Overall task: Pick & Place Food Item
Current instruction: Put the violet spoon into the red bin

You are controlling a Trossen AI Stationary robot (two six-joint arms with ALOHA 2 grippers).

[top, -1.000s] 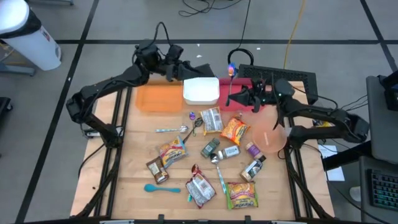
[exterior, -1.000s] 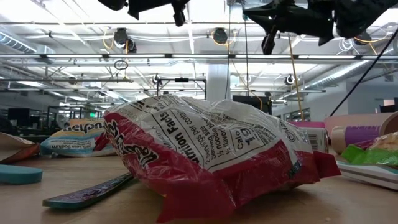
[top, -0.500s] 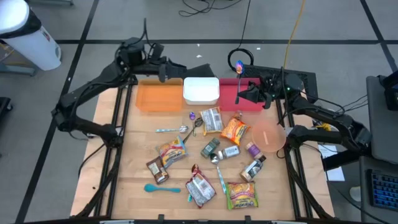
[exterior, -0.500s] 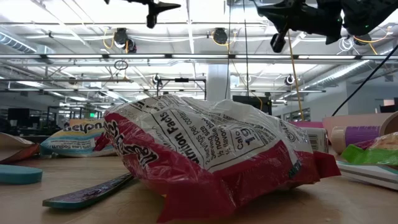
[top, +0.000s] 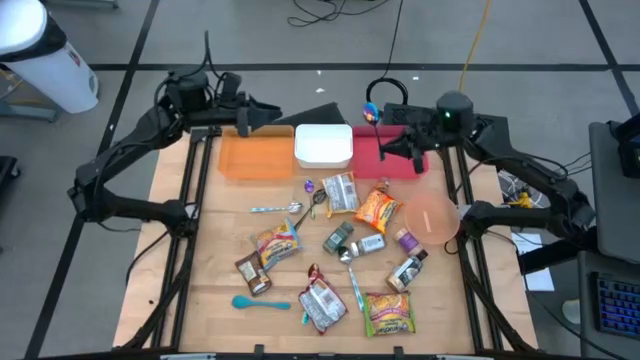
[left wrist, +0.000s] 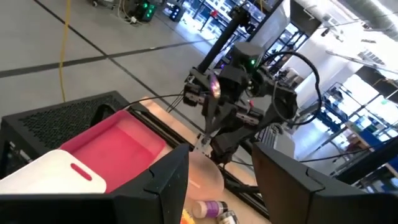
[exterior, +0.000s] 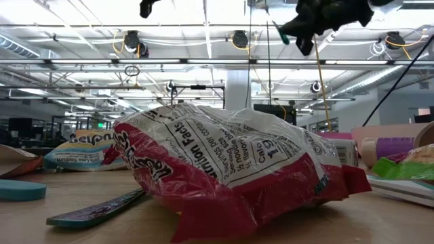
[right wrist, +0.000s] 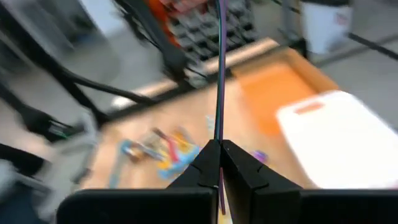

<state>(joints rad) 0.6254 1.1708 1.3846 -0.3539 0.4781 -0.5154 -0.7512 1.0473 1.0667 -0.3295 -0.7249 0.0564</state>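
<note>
Your right tool was pinched tight on a thin, dark purple-green strip, seen edge-on; you could not tell what it was. In the high view that tool hung over the flat pink tray, upper right of centre. Your left tool stood part open and empty, above the upper edge of the orange plastic tray. The white container sat between the two trays. The orange snack bag and the red-and-white crinkled packet lay on the wooden surface.
</note>
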